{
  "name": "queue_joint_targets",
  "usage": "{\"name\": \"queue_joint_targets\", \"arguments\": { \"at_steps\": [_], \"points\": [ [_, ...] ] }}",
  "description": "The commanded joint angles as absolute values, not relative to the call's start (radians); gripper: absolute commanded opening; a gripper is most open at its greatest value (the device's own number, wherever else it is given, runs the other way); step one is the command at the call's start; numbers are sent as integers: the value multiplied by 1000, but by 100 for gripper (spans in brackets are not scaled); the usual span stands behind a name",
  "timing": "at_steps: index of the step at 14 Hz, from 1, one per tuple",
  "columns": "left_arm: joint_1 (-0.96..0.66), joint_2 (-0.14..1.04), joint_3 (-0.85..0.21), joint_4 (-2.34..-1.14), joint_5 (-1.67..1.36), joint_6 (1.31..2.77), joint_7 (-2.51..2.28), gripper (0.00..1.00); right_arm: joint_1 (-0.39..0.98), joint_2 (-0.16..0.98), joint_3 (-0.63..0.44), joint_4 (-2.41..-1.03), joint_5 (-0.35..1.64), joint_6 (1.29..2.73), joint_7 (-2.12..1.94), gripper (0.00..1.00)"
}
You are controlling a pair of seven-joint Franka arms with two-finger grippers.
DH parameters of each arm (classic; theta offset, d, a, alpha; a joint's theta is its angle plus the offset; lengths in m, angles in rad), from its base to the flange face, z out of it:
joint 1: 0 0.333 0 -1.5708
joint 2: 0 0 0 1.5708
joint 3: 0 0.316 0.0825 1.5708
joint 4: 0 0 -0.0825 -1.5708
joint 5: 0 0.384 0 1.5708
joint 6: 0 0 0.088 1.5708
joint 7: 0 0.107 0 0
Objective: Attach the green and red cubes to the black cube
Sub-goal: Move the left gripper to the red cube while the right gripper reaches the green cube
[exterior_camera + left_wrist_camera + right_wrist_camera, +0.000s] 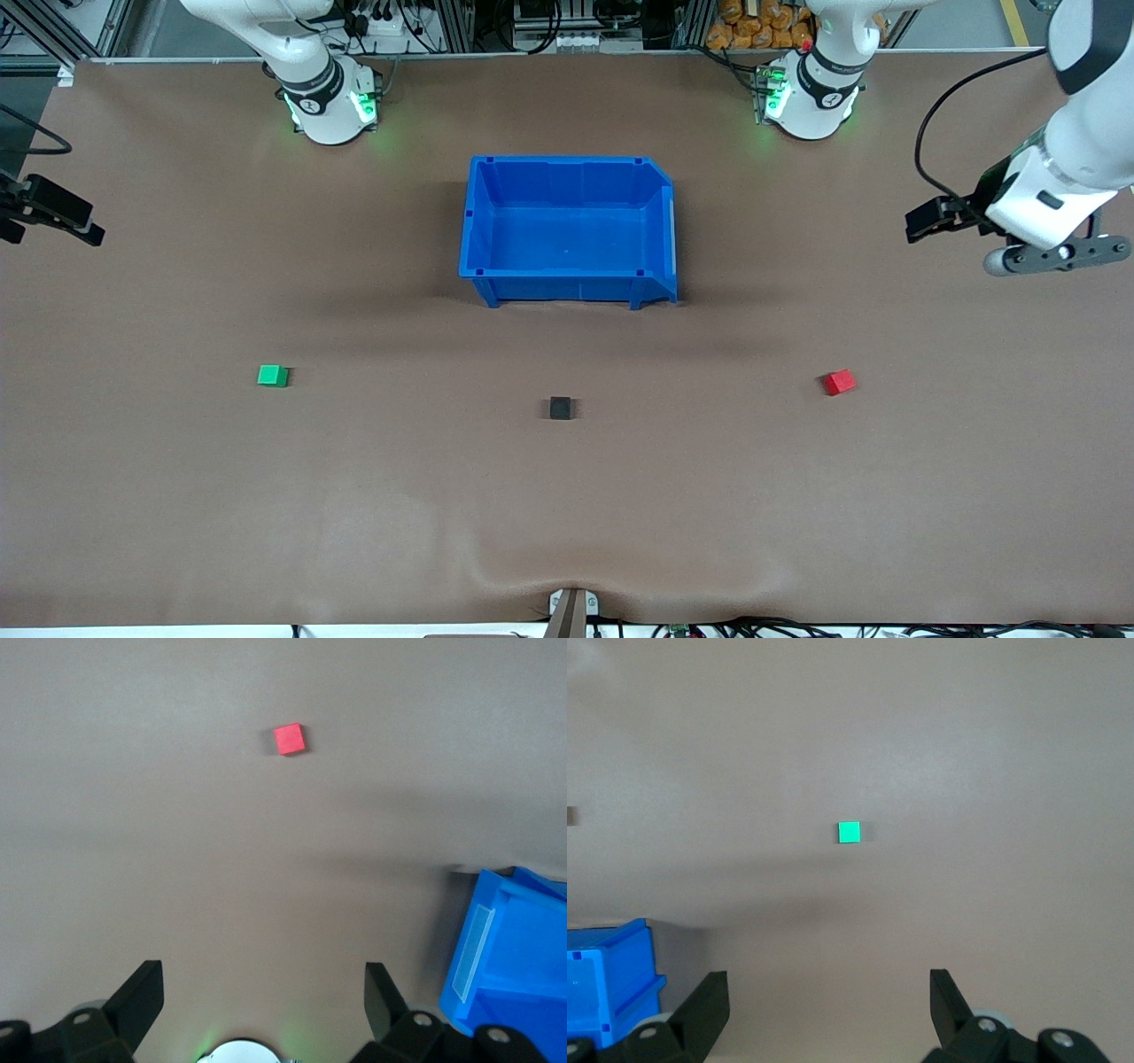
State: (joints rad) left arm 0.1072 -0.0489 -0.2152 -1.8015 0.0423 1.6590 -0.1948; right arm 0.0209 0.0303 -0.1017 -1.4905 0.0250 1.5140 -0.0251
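The green cube (273, 376) lies on the brown table toward the right arm's end, and also shows in the right wrist view (849, 832). The red cube (839, 382) lies toward the left arm's end, and also shows in the left wrist view (290, 739). The black cube (560, 408) sits between them, a little nearer the front camera, apart from both. My left gripper (921, 226) (261, 973) is open and empty, up over the table's left-arm end. My right gripper (89, 232) (826, 979) is open and empty over the right-arm end.
An empty blue bin (567, 160) stands mid-table, farther from the front camera than the cubes; its corner shows in the left wrist view (505, 939) and the right wrist view (620, 943). The arm bases stand along the table's back edge.
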Motion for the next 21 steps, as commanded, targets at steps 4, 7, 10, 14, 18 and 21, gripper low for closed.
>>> {"name": "queue_joint_targets", "arguments": {
  "at_steps": [4, 7, 10, 14, 18, 21],
  "points": [
    [112, -74, -267, -1891, 28, 1763, -209, 100, 3, 121, -98, -1477, 110, 1529, -37, 100],
    [118, -96, -272, -1927, 40, 1761, -216, 100, 6, 155, -98, -1479, 100, 1540, -40, 100],
    [121, -94, -272, -1950, 38, 1781, -225, 100, 0, 173, -97, -1482, 107, 1543, -44, 100],
    [120, -78, -272, -2043, 40, 1939, -248, 100, 21, 202, -95, -1485, 109, 1543, -44, 100],
    [127, -34, -272, -2126, 38, 2081, -252, 100, 63, 213, -95, -1494, 109, 1543, -52, 100],
    [130, 37, -272, -2114, 40, 2109, -348, 100, 45, 225, -95, -1494, 103, 1559, -54, 100]
  ]
}}
